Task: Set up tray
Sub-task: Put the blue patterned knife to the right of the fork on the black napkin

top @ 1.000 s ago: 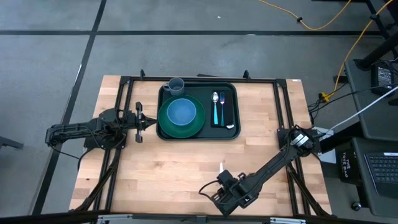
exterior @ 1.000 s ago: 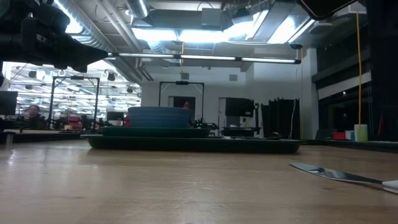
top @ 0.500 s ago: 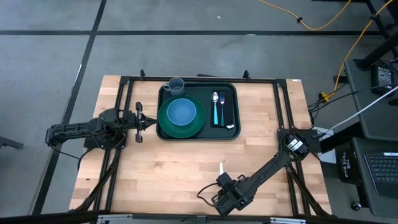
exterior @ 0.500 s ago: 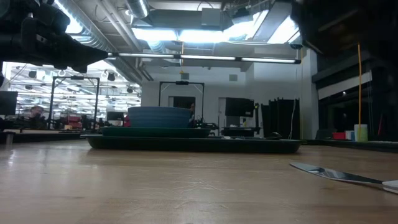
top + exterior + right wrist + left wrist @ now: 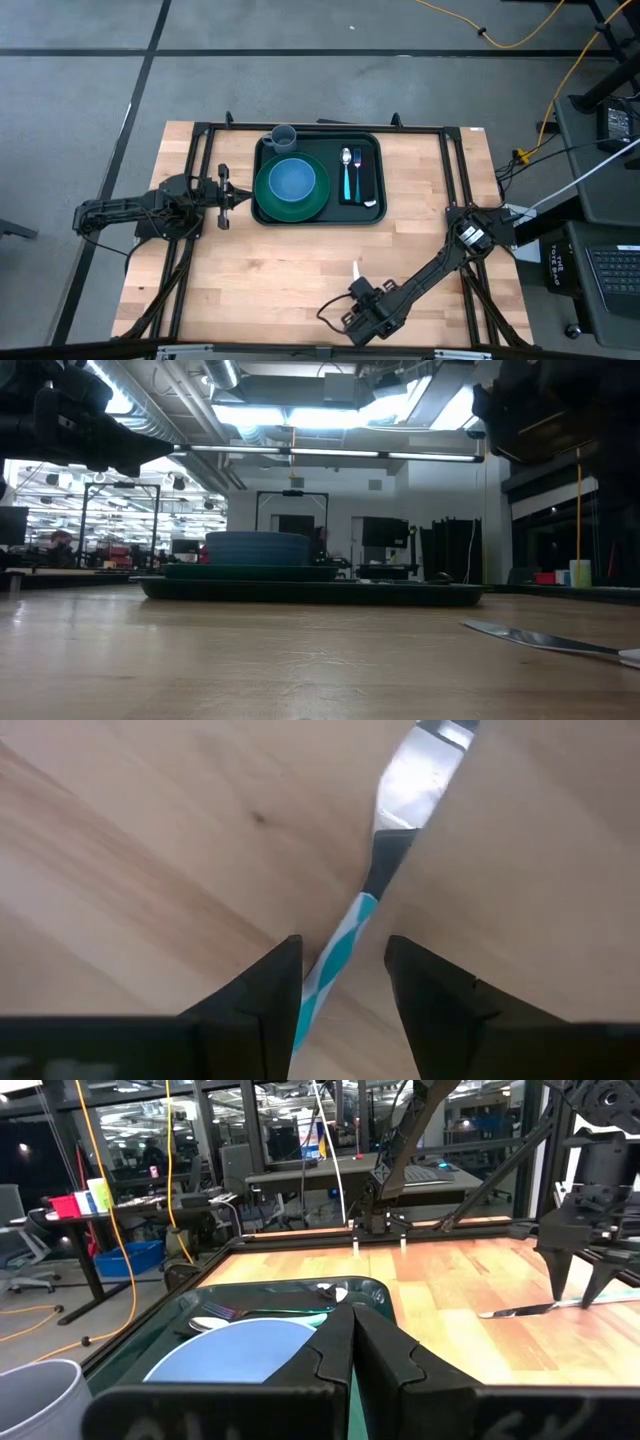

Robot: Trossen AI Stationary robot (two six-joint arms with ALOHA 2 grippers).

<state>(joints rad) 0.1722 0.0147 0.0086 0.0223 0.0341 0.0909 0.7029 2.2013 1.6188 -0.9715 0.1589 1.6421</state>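
Observation:
The dark tray [image 5: 320, 221] lies at the table's far middle. It holds a green plate [image 5: 268, 205] with a blue bowl [image 5: 292, 180], a grey cup [image 5: 283, 136], and a black napkin [image 5: 369, 180] with a spoon [image 5: 346, 170] and a fork [image 5: 358, 172]. A knife [image 5: 385, 850] with a teal-and-white handle lies flat on the wood near the front edge. My right gripper [image 5: 343, 975] points down over it, open. Its fingers stand on either side of the handle [image 5: 338, 952], and I see no touch. My left gripper [image 5: 232, 196] waits shut, level, just left of the tray.
A black frame [image 5: 445, 170] runs around the tabletop. Bare wood [image 5: 280, 270] spreads between the tray and the front edge. The low view shows the knife [image 5: 540, 639] lying at the right and the tray [image 5: 310, 592] farther back.
My right gripper has come down toward the knife, which lies where it was. Its arm now shows darker and lower at the top right of the low view.

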